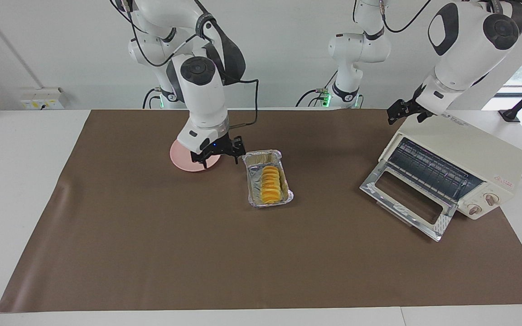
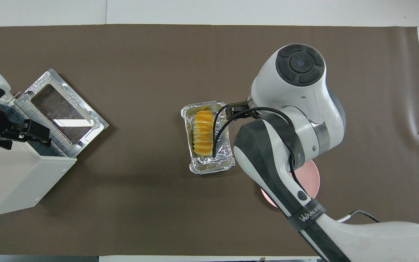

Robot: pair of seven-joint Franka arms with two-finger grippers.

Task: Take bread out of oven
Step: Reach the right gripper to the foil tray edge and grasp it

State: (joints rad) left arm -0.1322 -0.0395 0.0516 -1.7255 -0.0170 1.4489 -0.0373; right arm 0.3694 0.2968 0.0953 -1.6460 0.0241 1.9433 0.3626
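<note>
Overhead view — bread [image 2: 203, 133] lies lengthwise, running toward and away from robots.

"WANJEE" on the right arm's [image 2: 311, 213] black strap.

bread [image 1: 271, 185] in its tray [image 1: 283, 156] mid-worktop; plate [image 1: 180, 158] beside it, nearer the robots; oven [image 1: 465, 158] at the left arm's end.

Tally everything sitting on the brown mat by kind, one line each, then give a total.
Toaster oven, door open: 1
Foil tray: 1
Bread loaf, in the tray: 1
Pink plate: 1
Total: 4
</note>
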